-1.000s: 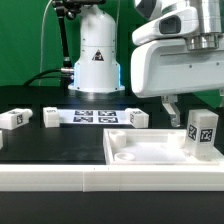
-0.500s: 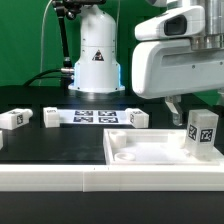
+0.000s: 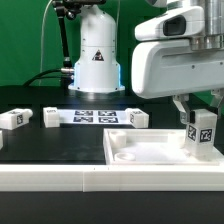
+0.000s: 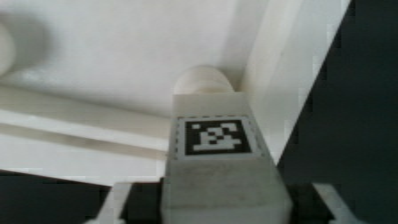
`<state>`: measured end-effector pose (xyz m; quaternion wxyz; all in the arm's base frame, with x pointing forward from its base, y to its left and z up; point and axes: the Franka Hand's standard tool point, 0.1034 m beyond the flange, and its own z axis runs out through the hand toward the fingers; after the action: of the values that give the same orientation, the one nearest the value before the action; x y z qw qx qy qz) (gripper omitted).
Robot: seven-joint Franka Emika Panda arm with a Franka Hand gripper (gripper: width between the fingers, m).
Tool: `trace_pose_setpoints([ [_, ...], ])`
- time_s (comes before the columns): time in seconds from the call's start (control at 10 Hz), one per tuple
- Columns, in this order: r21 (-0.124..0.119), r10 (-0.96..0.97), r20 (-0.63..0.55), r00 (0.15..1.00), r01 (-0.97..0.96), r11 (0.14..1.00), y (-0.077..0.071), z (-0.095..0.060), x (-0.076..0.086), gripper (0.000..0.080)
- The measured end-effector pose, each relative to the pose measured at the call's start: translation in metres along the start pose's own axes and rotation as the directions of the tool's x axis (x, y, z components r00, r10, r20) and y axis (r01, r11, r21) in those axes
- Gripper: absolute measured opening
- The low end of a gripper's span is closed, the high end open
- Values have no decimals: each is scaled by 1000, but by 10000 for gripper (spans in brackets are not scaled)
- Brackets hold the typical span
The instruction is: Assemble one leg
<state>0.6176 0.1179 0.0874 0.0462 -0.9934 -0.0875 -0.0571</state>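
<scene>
Now that the gripper (image 3: 199,112) has closed from where it stood open a second ago, your fingers (image 3: 182,106) sit at either side of the leg's top instead of wide apart. The leg (image 3: 204,138) itself has not moved: it stands upright in the white tray (image 3: 160,150), at the corner on the exterior view's right, its tag facing the camera. In the wrist view the leg (image 4: 217,160) fills the middle of the picture, with the jaws close against its two flanks. You cannot tell from either view whether they already press on it or merely bracket it with a sliver of slack.

For the task, this reads as the approach finished and the grasp itself in hand; the leg is not lifted. Before you turn it in place, make sure the fingers have truly closed, since a loose hold could tip the post against the tray's rim. Four more small white pieces lie untouched on the black table (image 3: 60,145), beside the marker board (image 3: 95,116).
</scene>
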Motion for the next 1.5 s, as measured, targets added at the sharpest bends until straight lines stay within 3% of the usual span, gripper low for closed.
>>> trace_pose_setpoints([
  [0.2, -8, 258, -21, 966, -258, 966, 1, 0, -1, 291],
  [0.5, -4, 531, -45, 846, -531, 847, 3, 0, 0, 291],
  [1.1, 12, 824, -45, 565, -824, 566, 4, 0, 0, 292],
  [1.2, 16, 843, -41, 537, -843, 538, 4, 0, 0, 292],
  [1.4, 13, 810, -42, 585, -810, 586, 4, 1, 0, 293],
  [1.5, 12, 795, -41, 605, -796, 605, 3, 1, 0, 461],
])
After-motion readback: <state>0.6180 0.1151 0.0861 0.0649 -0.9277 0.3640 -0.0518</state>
